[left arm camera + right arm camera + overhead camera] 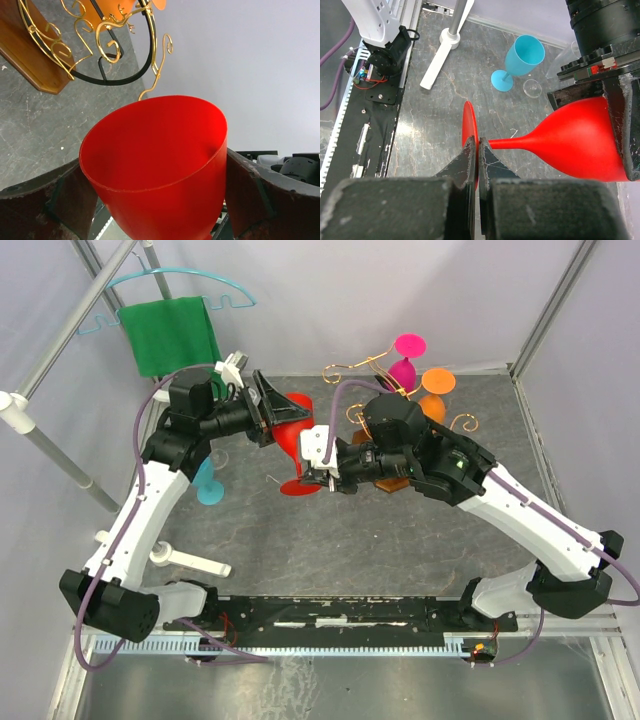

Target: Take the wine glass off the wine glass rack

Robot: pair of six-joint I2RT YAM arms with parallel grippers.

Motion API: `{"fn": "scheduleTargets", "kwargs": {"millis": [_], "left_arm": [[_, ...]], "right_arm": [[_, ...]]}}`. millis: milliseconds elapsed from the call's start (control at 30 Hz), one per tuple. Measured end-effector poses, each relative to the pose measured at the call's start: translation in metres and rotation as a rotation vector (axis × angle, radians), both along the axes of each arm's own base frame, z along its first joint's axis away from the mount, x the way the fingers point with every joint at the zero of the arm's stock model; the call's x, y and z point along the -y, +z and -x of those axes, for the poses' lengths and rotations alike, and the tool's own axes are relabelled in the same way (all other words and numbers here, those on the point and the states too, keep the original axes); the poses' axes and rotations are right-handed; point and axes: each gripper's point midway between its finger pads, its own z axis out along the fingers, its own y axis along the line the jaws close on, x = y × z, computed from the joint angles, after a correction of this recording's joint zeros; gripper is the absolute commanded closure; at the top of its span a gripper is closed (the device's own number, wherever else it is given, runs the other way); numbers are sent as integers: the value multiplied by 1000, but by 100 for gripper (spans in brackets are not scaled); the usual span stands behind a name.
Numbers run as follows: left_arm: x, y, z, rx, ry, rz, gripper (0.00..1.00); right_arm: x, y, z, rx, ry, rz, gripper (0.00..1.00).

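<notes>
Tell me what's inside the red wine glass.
Nothing shows inside the red wine glass: bare red walls. Its near rim covers the very bottom.

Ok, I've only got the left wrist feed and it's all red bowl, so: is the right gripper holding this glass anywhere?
Observer: Yes, the right gripper is shut on the foot of the red glass.
Operator: I see an orange glass on the wine glass rack; any others?
Observer: One pink glass hangs beside it.
Operator: And on the table?
Observer: A blue glass stands upright there.
</notes>
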Motion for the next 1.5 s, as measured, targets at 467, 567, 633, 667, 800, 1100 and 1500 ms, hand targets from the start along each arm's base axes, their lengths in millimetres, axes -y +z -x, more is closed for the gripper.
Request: {"fn": "scheduleTargets", "kwargs": {"millis": [467, 567, 633, 667, 800, 1100, 1500], "left_arm": [[-24, -2, -15, 129, 164, -149, 18], [-47, 2, -21, 247, 277, -247, 18], [-66, 6, -21, 343, 362, -307, 19], [-75, 6, -19, 385, 402, -330, 20], [-107, -17, -20, 493, 546, -426, 21], [-151, -152, -50, 436, 713, -702, 26], [-157, -148, -91, 599, 982, -877, 23]], "right_arm": [[10, -7, -10, 23, -89, 20, 23], [25, -7, -12, 45, -141, 16, 20], [38, -4, -12, 68, -179, -2, 18], [44, -2, -12, 82, -200, -18, 18], [65, 10, -13, 130, -271, -72, 17], [70, -11, -29, 122, -372, -61, 16], [69, -31, -34, 96, -404, -36, 14]]}}
